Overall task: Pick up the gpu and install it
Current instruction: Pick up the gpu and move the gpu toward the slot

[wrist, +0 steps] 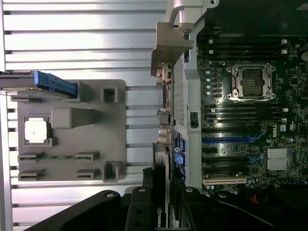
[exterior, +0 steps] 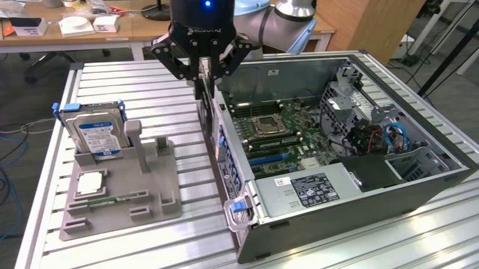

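Above the exterior view's left wall of the open computer case [exterior: 329, 230], the claw [exterior: 202, 77] hangs with its fingers pointing down, closed narrowly on the gpu [exterior: 202, 92]. The gpu is seen edge-on as a thin dark strip hanging below the fingertips. In the wrist view the claw [wrist: 162, 191] pinches the gpu [wrist: 160, 207] from both sides. The card stands on its thin edge with a pale logo showing near the grip, and it is lined up over the case wall rather than over the motherboard [wrist: 250, 120]. The card is in the air and is not seated in any slot. The long blue slot [wrist: 231, 139] and the ones beside it lie open on the board, as does the processor socket [exterior: 268, 124] further in. The case lies on its side on the slatted metal counter [exterior: 150, 78] with its inside facing up. On the exterior view's left of the case, well apart from the claw, a grey holder [exterior: 127, 196] rests on the counter. It carries the silver hard drive [exterior: 93, 131] with a blue label standing upright in a blue bracket, a square processor chip [exterior: 88, 182] lying flat, and a small green memory stick [exterior: 120, 197] beside the chip.
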You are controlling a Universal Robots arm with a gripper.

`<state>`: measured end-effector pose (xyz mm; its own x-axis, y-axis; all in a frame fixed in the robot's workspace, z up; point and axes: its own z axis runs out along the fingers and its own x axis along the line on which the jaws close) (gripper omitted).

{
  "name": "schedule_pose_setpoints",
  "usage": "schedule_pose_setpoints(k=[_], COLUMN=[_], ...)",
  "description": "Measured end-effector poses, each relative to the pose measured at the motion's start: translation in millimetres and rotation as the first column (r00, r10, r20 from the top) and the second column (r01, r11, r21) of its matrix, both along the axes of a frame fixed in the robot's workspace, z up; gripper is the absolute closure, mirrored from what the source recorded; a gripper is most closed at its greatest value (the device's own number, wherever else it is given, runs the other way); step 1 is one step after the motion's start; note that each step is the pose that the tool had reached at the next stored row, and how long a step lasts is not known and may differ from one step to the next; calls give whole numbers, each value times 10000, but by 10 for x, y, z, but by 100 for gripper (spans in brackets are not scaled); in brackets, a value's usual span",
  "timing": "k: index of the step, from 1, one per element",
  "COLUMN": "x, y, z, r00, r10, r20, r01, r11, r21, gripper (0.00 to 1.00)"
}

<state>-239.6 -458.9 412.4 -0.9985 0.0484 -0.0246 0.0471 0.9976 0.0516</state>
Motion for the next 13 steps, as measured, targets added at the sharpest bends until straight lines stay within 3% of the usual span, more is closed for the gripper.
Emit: schedule_pose_setpoints(k=[13], x=[31], y=[0], z=[1], r00=[10000], r10=[0], r20=[-4], r01=[0], r11=[10000], r21=[0], gripper=[74])
